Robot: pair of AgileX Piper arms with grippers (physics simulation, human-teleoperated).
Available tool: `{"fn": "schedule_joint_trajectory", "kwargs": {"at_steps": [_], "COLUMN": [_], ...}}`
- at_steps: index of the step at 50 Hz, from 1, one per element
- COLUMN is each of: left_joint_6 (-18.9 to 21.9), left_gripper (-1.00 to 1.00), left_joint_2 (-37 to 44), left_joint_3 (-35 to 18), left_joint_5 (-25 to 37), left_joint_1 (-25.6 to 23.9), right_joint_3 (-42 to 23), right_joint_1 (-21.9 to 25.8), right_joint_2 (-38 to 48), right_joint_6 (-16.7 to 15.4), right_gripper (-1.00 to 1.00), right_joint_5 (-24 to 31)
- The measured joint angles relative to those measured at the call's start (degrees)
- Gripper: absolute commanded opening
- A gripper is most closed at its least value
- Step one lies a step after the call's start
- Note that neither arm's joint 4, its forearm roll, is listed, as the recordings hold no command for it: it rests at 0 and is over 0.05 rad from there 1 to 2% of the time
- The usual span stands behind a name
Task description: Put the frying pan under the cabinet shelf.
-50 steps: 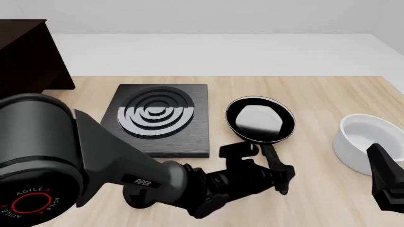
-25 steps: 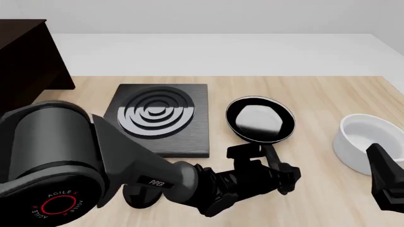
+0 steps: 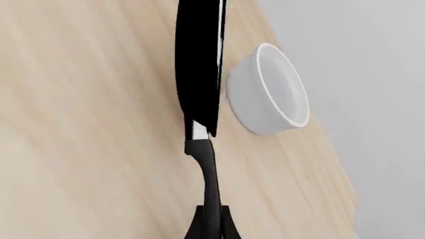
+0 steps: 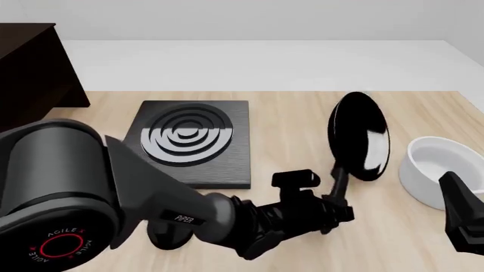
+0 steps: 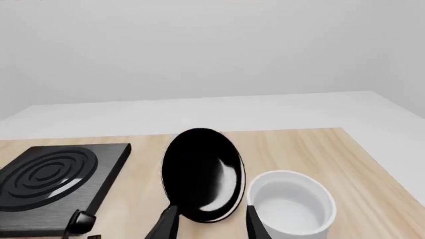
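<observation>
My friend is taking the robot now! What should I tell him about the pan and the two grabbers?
Left gripper: shut on the frying pan handle, pan lifted and tipped on edge, beside the white bowl.
Right gripper: low at the right edge, holding nothing; open or shut cannot be told.
Cabinet shelf: far left, past the stove plate.
Done: pan picked up.
Left: carry it left and set it under the shelf.

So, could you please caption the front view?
Left gripper holds the frying pan tilted on edge by its handle, between stove plate and white bowl.
</observation>
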Motion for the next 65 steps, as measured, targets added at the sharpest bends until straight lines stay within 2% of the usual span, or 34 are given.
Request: {"fn": "schedule_joint_trajectory", "kwargs": {"at_steps": [16,30,48,65], "left_joint_6": [0.17,-0.83,-4.10,-4.60], "left_gripper": [-1.00,-1.00,-1.00,-1.00], "left_joint_2": [-3.24,-10.60,-19.80,-24.60], "left_joint_3": [2.45,6.55,12.26,15.61], "left_joint_5": [-0.99,-1.42,-3.69,-4.73], "left_joint_1": [0.14,1.27,4.44,6.86], "right_joint_3": [0.00,0.01,0.01,-0.01], "right_joint_1": [0.11,0.34,0.58,0.66], "right_joint_2": [-0.07,0.02,0.12,0.07], "right_joint_6": [-0.02,-0.12,-0.32,-0.39], "right_gripper": [1.00,1.00,1.00,1.00], "right_joint_5": [-0.04,-0.05,0.07,0.19]}}
